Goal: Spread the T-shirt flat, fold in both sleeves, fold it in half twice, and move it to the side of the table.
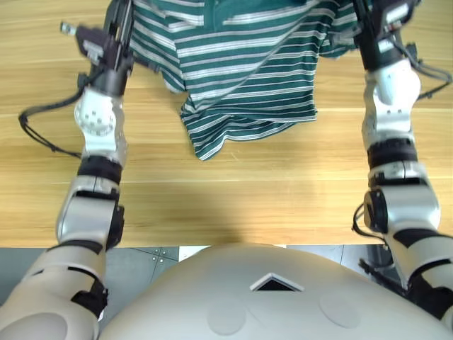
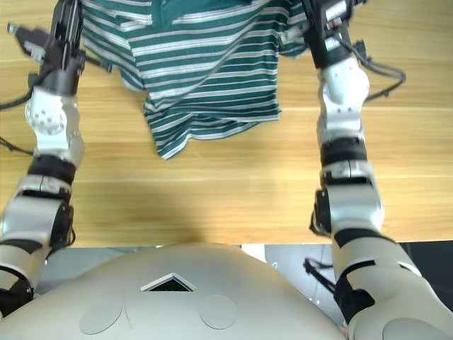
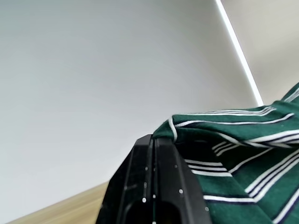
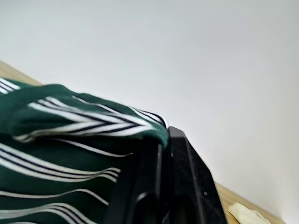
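The T-shirt [image 1: 241, 78] is held up over the far part of the table [image 1: 233, 198], and its lower hem is crumpled on the wood. The left gripper [image 3: 153, 140] is clenched on one upper corner of the cloth, the right gripper [image 4: 162, 140] on the other. If the cloth is lowered too quickly, the bunched hem may be trapped underneath. Open room is found on the near side of the table.
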### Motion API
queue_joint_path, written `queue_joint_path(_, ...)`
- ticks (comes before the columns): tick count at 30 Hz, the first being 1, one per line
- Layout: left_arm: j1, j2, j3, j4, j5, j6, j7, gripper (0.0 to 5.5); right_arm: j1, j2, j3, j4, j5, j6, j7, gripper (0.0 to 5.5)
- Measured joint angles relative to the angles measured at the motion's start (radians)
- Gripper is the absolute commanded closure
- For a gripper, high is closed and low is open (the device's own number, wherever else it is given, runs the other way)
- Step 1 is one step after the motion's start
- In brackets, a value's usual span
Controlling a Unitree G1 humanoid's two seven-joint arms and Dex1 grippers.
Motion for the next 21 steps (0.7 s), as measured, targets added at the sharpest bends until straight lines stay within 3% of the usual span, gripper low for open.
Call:
queue_joint_path(3,-0.295,-0.044,-0.042,0.242,0.165,0.251,0.159,5.49,-0.267,0.055,0.067,0.250,-0.167,0.184,-0.263,5.50)
queue_joint_path(6,-0.540,-0.083,-0.038,0.358,0.258,0.420,0.319,5.49,-0.493,0.082,0.057,0.369,-0.213,0.313,-0.498,5.50)
queue_joint_path(9,-0.771,-0.073,0.028,0.387,0.298,0.410,0.473,5.49,-0.691,0.069,0.026,0.403,-0.256,0.292,-0.751,5.50)
queue_joint_path(11,-0.790,-0.036,0.058,0.366,0.316,0.322,0.477,5.49,-0.721,0.030,0.024,0.393,-0.284,0.189,-0.781,5.50)
queue_joint_path(16,-0.456,-0.038,0.001,0.368,0.413,0.199,0.370,5.49,-0.465,-0.017,0.057,0.333,-0.296,-0.034,-0.600,5.50)
queue_joint_path(19,-0.047,-0.065,-0.117,0.361,0.509,0.033,0.174,5.49,-0.025,-0.087,0.111,0.175,-0.251,-0.209,-0.302,5.50)
queue_joint_path(21,0.089,-0.028,-0.140,0.284,0.488,-0.135,0.070,5.49,0.236,-0.182,0.158,0.028,-0.216,-0.280,-0.148,5.50)
